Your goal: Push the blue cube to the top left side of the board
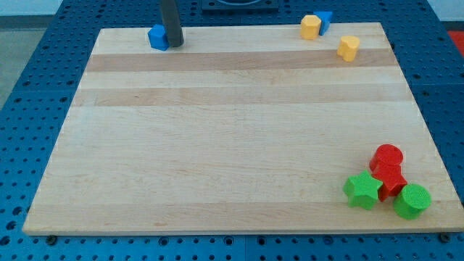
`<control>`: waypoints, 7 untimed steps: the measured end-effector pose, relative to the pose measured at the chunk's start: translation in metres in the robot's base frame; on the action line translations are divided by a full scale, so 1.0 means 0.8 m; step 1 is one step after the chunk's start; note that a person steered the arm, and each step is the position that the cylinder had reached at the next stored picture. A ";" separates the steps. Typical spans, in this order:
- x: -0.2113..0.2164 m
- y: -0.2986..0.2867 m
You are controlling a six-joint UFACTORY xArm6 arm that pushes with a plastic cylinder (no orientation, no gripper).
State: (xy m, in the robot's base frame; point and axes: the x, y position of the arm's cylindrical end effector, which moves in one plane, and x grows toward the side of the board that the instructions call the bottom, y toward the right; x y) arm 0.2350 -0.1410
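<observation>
The blue cube (pixel 157 37) sits near the top edge of the wooden board (pixel 217 130), toward the view's top left. My tip (pixel 174 43) stands just to the cube's right, touching or nearly touching its right side. The dark rod rises from there out of the view's top.
At the top right a yellow block (pixel 310 27) leans against a second blue block (pixel 324 20), with another yellow block (pixel 349 48) just below them. At the bottom right a red cylinder (pixel 387 156), a red block (pixel 391 178), a green star (pixel 362 191) and a green cylinder (pixel 412 201) cluster together.
</observation>
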 end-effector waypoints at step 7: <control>-0.026 -0.094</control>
